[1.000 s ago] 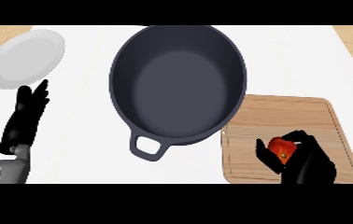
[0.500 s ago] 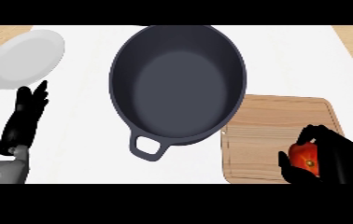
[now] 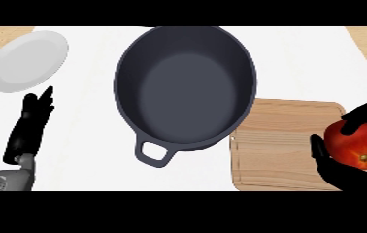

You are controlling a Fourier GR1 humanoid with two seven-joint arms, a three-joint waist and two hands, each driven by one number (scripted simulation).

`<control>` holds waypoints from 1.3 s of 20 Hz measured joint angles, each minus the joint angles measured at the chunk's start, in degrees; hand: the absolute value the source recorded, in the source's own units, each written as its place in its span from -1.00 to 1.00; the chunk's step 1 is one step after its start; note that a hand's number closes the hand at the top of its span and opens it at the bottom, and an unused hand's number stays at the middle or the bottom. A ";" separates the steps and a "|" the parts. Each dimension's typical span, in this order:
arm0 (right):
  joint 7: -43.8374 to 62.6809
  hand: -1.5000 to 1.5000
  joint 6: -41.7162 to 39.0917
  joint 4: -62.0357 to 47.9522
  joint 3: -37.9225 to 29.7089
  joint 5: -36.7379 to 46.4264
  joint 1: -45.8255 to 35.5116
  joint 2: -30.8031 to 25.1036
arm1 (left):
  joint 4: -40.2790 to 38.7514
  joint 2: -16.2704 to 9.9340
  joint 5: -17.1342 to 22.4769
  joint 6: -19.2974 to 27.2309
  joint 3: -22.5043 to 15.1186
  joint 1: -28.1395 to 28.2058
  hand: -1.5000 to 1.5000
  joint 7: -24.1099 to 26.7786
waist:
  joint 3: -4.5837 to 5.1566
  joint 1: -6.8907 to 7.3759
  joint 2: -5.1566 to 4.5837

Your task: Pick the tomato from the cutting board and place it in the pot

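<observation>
One view, from my head: my right hand (image 3: pixel 342 171) is curled around the tomato (image 3: pixel 349 142) at the right edge, above the cutting board (image 3: pixel 283 147). Carrying is the step; next I swing it left over the pot (image 3: pixel 185 86) and let go, while my left hand (image 3: pixel 30 127) rests open on the desk (image 3: pixel 86 130).

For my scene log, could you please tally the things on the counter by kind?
Pot: 1
Plate: 1
Cutting board: 1
Tomato: 1, held in the right hand
Total: 4
</observation>
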State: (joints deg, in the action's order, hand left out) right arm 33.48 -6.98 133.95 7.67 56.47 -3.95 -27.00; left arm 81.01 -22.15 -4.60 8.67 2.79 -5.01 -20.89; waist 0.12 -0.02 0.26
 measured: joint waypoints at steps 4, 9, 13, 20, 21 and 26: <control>3.76 1.00 -6.34 0.29 0.59 -0.44 -10.19 0.83 | 0.00 -0.18 -0.22 -0.41 0.07 -1.07 0.00 -0.80 | 0.03 0.18 0.03; 11.46 1.00 -16.76 -1.87 2.74 -3.11 -25.52 5.86 | -0.94 0.09 -0.43 -0.77 0.12 -1.20 0.00 -0.11 | 0.12 0.72 -0.01; 16.92 1.00 -21.79 -6.20 3.42 -7.72 -36.60 11.83 | -1.23 0.17 -0.37 -1.09 0.58 -1.69 0.00 -0.02 | 0.08 0.77 -0.02; 20.20 1.00 -22.26 -21.82 4.26 -7.92 -50.03 21.37 | -0.02 0.64 -0.97 -1.26 0.42 -1.60 0.00 -0.55 | 0.02 0.99 -0.13; 19.98 1.00 -22.14 -24.39 3.87 -7.97 -50.96 22.18 | -0.22 0.85 -1.24 -0.97 0.42 -2.08 0.00 -0.73 | 0.01 0.94 -0.18; 19.01 1.00 -20.53 -34.35 4.04 -8.34 -52.74 25.37 | -0.71 1.73 -1.72 -0.82 0.56 -2.07 0.00 -0.20 | -0.05 0.80 -0.29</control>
State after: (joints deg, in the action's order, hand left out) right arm 52.49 -27.51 99.60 11.71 48.13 -56.69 -1.63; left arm 80.30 -20.41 -6.32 7.85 3.35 -7.08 -21.09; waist 0.07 0.78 -0.04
